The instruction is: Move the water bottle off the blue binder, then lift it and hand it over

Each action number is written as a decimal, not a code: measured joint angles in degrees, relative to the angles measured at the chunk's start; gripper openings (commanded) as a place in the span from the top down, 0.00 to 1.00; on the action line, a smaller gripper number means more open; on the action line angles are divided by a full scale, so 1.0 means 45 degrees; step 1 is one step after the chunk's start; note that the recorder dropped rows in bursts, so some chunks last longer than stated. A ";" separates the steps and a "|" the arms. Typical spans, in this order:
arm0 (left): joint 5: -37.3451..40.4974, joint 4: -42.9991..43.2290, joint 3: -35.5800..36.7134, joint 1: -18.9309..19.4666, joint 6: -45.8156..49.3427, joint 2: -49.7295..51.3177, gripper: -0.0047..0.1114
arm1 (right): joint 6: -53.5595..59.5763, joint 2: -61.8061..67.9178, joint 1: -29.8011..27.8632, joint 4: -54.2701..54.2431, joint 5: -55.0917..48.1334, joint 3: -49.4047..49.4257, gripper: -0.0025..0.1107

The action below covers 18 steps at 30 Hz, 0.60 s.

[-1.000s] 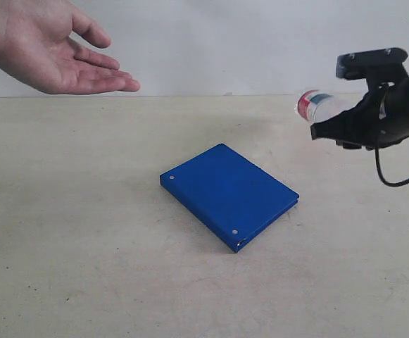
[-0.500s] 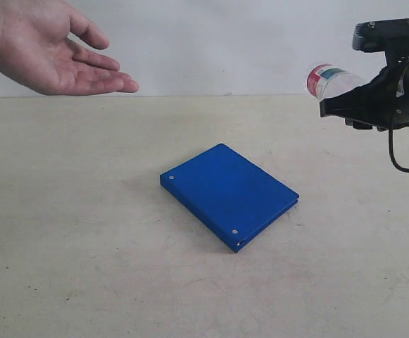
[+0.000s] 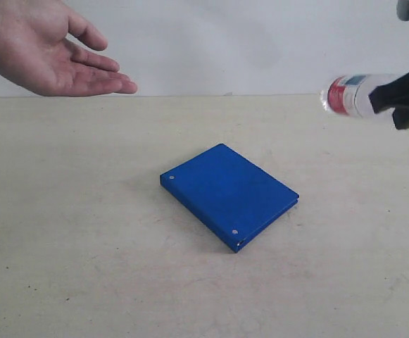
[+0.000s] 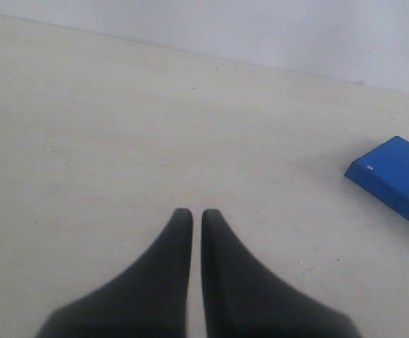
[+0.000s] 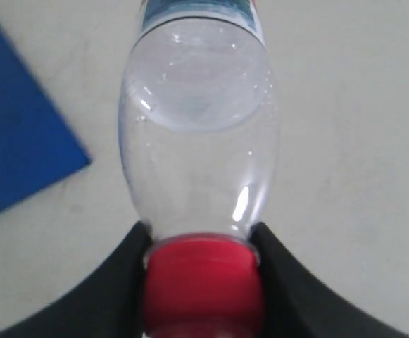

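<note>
The water bottle hangs in the air at the far right, lying sideways with its base toward the middle. My right gripper is shut on its red cap; in the right wrist view the black fingers press both sides of the cap below the clear bottle. The blue binder lies flat on the table's middle with nothing on it, and also shows as blue binder and blue binder in the wrist views. My left gripper is shut and empty above bare table; the exterior view does not show it.
An open human hand, palm up, is held out at the upper left above the table's far edge. The beige table stretches around the binder. A pale wall stands behind it.
My right gripper has carried the bottle upward and to the right, partly out of the exterior view. The hand, the binder and the left gripper have stayed put.
</note>
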<state>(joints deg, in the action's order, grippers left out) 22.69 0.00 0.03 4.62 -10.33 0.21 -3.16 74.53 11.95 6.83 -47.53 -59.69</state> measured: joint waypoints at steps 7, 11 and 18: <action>0.0000 0.0000 0.0000 0.0000 0.0000 0.0000 0.92 | 0.2607 -0.1934 0.0000 -0.2509 -0.4678 -0.0018 0.98; 0.0000 0.0000 0.0000 0.0000 0.0000 0.0000 0.92 | 0.2657 -0.2328 0.0000 -0.2484 -0.5124 -0.0018 0.98; 0.0000 0.0000 0.0000 0.0000 0.0000 0.0000 0.92 | 0.2800 -0.2539 0.0000 -0.2568 -0.5098 0.0226 0.98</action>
<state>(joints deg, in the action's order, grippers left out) 22.69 0.00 0.03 4.62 -10.33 0.21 9.43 63.11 11.95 -4.73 -70.47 -58.68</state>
